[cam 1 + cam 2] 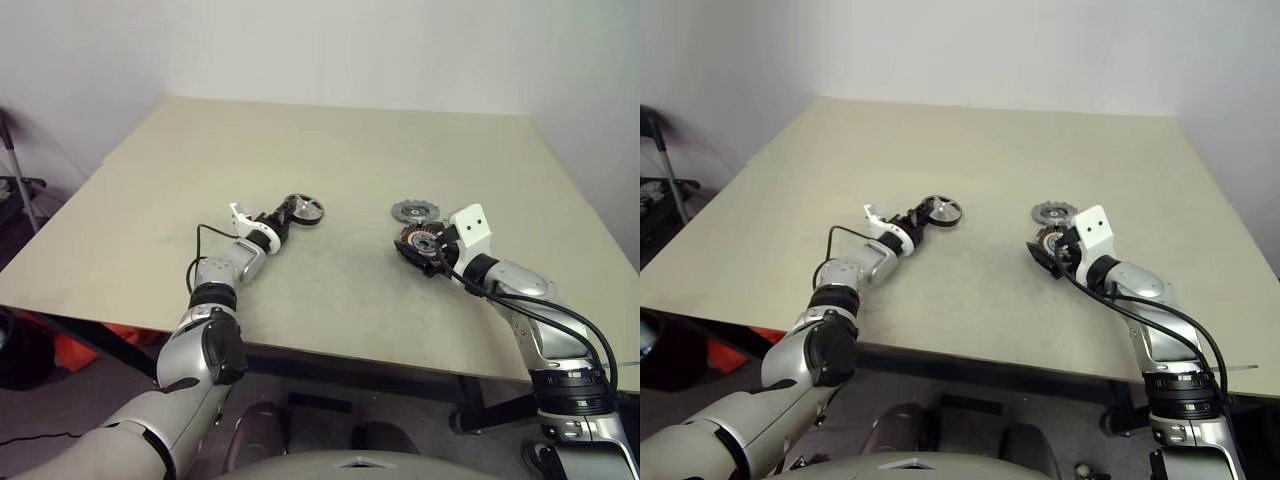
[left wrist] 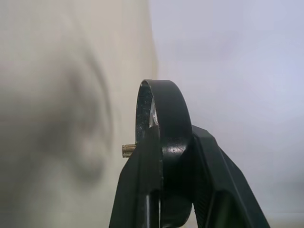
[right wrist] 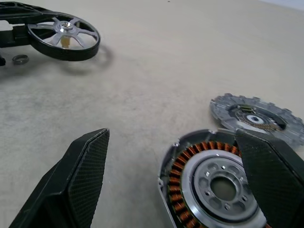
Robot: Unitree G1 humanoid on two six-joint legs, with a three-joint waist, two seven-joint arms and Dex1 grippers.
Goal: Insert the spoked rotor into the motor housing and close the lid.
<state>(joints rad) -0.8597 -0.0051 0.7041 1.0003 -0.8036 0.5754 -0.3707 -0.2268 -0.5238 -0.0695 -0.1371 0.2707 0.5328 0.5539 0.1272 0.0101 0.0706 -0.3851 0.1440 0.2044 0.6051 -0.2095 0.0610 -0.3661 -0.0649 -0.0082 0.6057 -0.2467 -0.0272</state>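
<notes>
My left gripper [image 1: 287, 214] is shut on the black rim of the spoked rotor [image 1: 304, 209], holding it a little above the table, left of centre. In the left wrist view the rotor [image 2: 164, 114] stands edge-on between the fingers [image 2: 140, 190], with a brass stub poking out of its hub. The motor housing [image 1: 418, 243] with copper windings sits on the table to the right. My right gripper [image 3: 173, 137] is open around the housing [image 3: 213, 185], one finger [image 3: 268, 166] against its side and the other well apart. The lid [image 3: 256, 116] lies flat just beyond the housing.
A small metal washer [image 3: 20, 59] lies on the table [image 1: 350, 150] near the left gripper. The stretch of tabletop between the rotor and the housing is bare. The table's front edge runs close under both arms. A metal stand [image 1: 20, 180] is off the left side.
</notes>
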